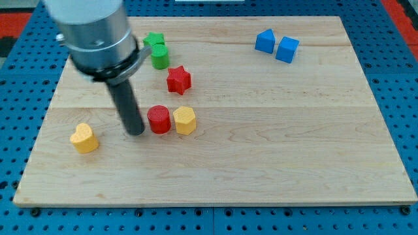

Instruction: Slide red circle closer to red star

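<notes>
The red circle (159,120) lies left of the board's middle. The red star (178,79) lies a short way above it and slightly to the right. My tip (134,132) stands just left of the red circle, close to it or touching it. A yellow hexagon block (185,121) touches the red circle on its right side.
A green star (154,41) and a green cylinder (160,56) lie above the red star. A yellow heart (84,138) lies at the lower left. Two blue blocks (265,41) (287,49) lie at the upper right. The wooden board (274,150) sits on a blue perforated surface.
</notes>
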